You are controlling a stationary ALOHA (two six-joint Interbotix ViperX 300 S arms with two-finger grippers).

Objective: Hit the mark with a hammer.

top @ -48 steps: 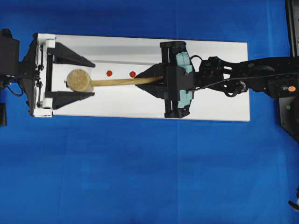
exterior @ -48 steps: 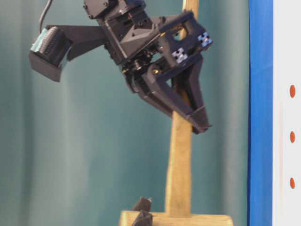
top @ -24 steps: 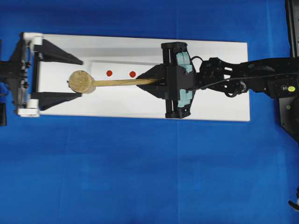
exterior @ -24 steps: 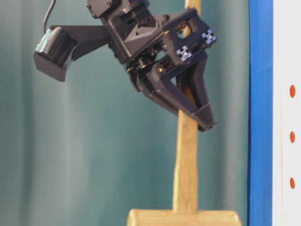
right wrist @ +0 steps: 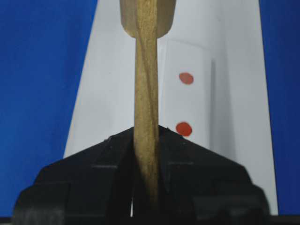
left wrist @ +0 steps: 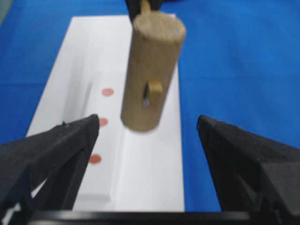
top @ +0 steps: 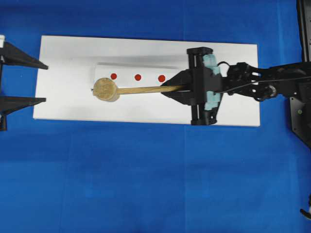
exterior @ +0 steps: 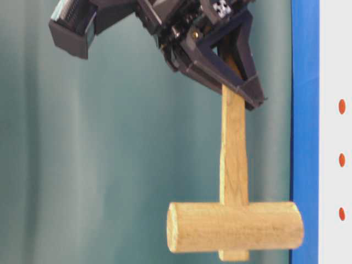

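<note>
Right gripper (top: 167, 90) is holding the hammer (top: 127, 90) above the white board (top: 233, 107); left gripper (top: 39, 82) is standing spread wide.

The right fingers (right wrist: 112, 161) are pinching the hammer's thin handle around its middle — the thick cylindrical head is hanging clear of the board, seen in the overhead view just below the leftmost of three red marks (top: 137, 77) on a raised white strip (top: 131, 70). In the table-level view the head is showing side-on with the handle running up into the closed fingers. The left fingers (left wrist: 56, 150) are sitting well apart at the board's left end, touching nothing — the hammer head is sitting between them in the wrist view, farther off. The board is lying on the blue tabletop (top: 146, 184).
</note>
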